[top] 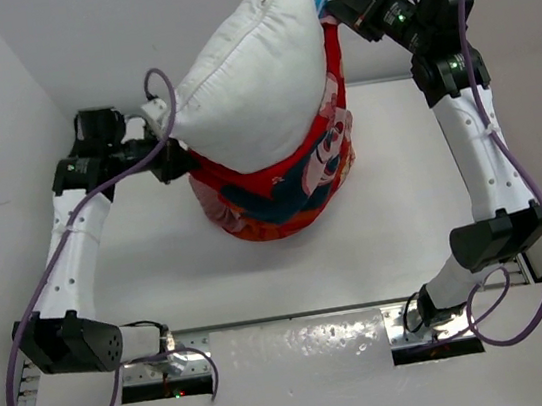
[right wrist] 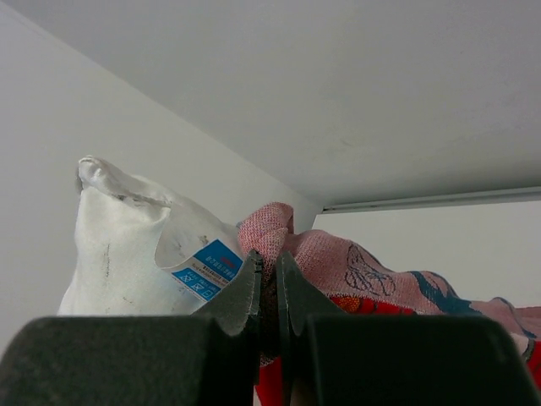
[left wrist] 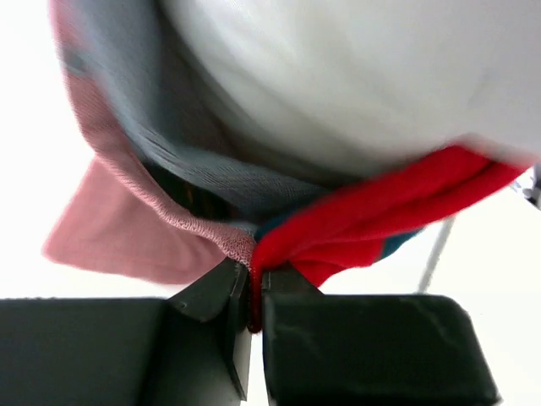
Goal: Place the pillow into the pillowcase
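Observation:
The white pillow (top: 254, 79) stands tilted with its lower half inside the red pillowcase (top: 292, 175), whose bottom rests on the table. My left gripper (top: 175, 154) is shut on the pillowcase's rim at the left; up close the red hem (left wrist: 338, 241) is pinched between its jaws under the pillow (left wrist: 355, 76). High at the back right, my right gripper (top: 333, 14) is shut on the pillowcase's other rim. In the right wrist view the pink reverse of the pillowcase (right wrist: 317, 254) sits between the jaws, beside the pillow's corner (right wrist: 127, 254) with its blue label.
White walls close in the table (top: 260, 265) on the left and at the back. A purple cable (top: 158, 82) loops over the left arm next to the pillow.

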Controlling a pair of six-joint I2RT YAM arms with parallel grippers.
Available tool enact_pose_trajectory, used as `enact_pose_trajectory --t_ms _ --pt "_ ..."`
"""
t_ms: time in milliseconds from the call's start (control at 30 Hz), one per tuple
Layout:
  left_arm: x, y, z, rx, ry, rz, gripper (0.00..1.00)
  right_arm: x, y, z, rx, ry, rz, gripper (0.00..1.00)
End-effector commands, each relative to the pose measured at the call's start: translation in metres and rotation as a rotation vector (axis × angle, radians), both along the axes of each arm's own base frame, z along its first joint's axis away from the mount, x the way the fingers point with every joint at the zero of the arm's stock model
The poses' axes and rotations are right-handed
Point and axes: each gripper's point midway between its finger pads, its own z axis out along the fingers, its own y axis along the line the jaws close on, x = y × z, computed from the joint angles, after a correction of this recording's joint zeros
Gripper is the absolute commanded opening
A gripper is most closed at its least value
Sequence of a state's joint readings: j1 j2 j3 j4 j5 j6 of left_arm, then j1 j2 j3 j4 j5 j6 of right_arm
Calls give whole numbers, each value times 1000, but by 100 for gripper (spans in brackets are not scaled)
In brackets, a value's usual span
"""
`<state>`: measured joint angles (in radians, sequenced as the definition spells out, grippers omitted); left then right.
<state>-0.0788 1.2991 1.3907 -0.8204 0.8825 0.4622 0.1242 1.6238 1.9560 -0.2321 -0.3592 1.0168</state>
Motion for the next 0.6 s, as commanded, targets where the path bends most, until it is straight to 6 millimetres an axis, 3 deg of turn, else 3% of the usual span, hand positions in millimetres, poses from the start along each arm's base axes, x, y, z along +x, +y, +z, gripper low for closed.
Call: enact_pose_trajectory --t_ms 0,33,133,167,233,267,300,333,467,567 --pt "21 26 74 18 -181 142 0 -23 -13 39 -4 -113 -33 0" --pt "23 36 114 24 -274 202 0 -23 -18 40 -7 -114 -49 0" --pt "32 65 166 75 -378 385 0 -31 -38 59 -19 -145 -101 0" --pt "29 78 207 81 -482 469 0 -39 -49 74 -21 -174 -127 0" --pt "21 89 252 49 -589 559 0 -48 -62 88 -34 -211 -165 0" --pt "9 99 295 20 -712 628 0 -51 -78 94 -36 -227 -211 0" --pt "2 102 315 -15 -756 659 0 -64 -82 106 -36 -260 -229 0" --pt "-14 108 352 -58 -858 705 0 -69 -92 112 -40 -281 -261 0" --pt "-50 125 416 -167 -1046 822 0 -104 -108 147 -31 -390 -318 0" --pt "-65 145 443 -200 -1138 936 0 -139 -114 178 -35 -496 -363 0"
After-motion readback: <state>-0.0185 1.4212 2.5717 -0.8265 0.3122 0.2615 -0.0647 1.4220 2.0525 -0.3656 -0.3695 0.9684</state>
